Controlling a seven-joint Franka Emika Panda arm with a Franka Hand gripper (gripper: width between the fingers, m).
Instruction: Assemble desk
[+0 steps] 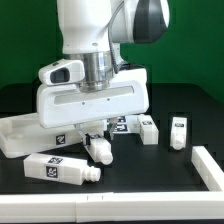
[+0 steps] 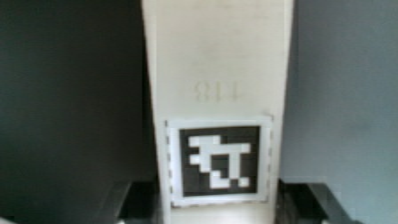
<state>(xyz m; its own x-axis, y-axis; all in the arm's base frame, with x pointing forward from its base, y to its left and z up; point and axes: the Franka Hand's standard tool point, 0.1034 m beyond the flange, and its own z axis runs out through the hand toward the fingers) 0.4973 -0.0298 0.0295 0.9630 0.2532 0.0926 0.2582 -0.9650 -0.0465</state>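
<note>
In the wrist view a white square-section desk leg [image 2: 214, 90] with a black-and-white tag runs lengthwise between my dark fingers [image 2: 128, 205], which press on both of its sides. My gripper [image 2: 217, 206] is shut on it. Seen from the exterior camera, the gripper [image 1: 93, 134] is low over the black table, and the held leg [image 1: 101, 149] pokes out from under it. The white tabletop [image 1: 22, 135] lies flat at the exterior view's left, running behind the hand.
Another leg [image 1: 60, 170] lies in front at the exterior view's left. Two more legs lie flat to the right. A raised white border [image 1: 208, 166] edges the table's front and right.
</note>
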